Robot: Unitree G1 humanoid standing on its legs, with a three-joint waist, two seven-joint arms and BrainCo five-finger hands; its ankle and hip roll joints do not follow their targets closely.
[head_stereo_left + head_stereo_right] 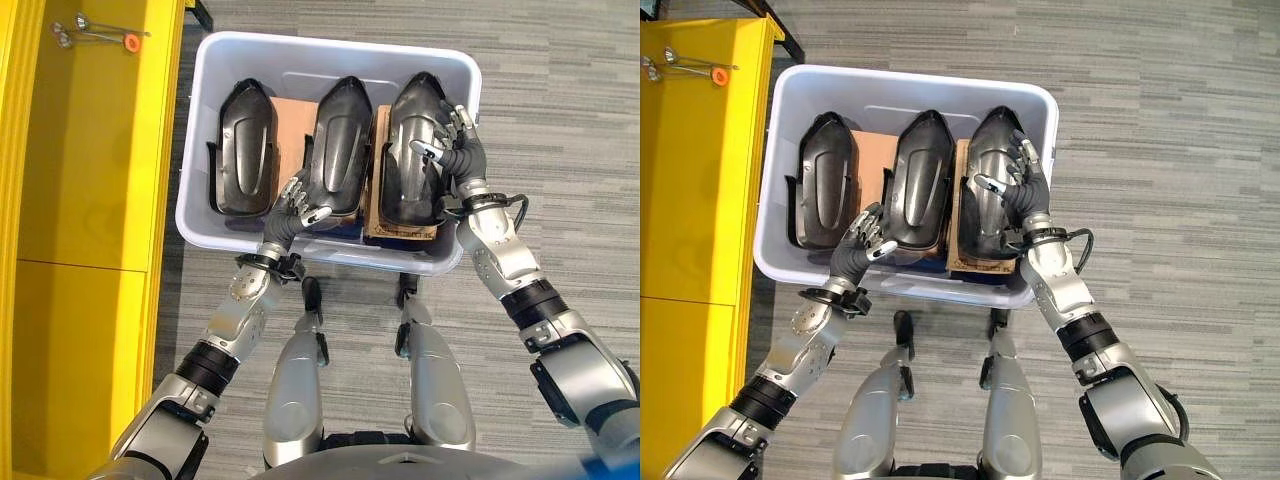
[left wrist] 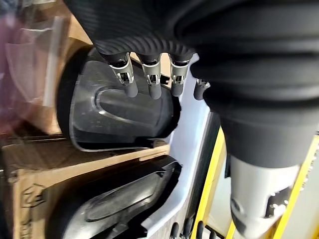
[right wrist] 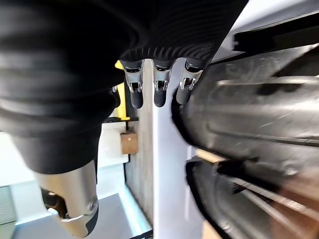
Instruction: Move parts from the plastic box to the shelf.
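A tall yellow shelf (image 1: pixel 95 200), flat-panelled and smooth, runs along the robot's left over a grey striped carpet (image 1: pixel 560 110). Just beside it stands the plastic box (image 1: pixel 215 70), a pale grey-white tub with rounded corners and a thick rolled rim. Inside lie three black parts, glossy moulded shells with a tapered, rounded nose and raised ribs, side by side with their noses pointing away from the robot: the left part (image 1: pixel 243 145), the middle part (image 1: pixel 340 140) and the right part (image 1: pixel 410 150). Sheets of brown cardboard (image 1: pixel 291 125) sit between and under them.

The right hand (image 1: pixel 1023 185) hovers over the right part's right edge, near the box's right wall; its fingers (image 1: pixel 1024 150) are spread and held above the gap between the shell and that wall while the thumb (image 1: pixel 990 185) reaches across the shell's middle. In the right wrist view the fingers look nearly straight, beside the dark curved shell.

The left hand (image 1: pixel 298 200) sits at the near end of the middle part, fingers spread open with the tips at the shell's lower edge; it is not clasping the edge.

On the shelf's top lies a small metal tool (image 1: pixel 100 32) with an orange ring.
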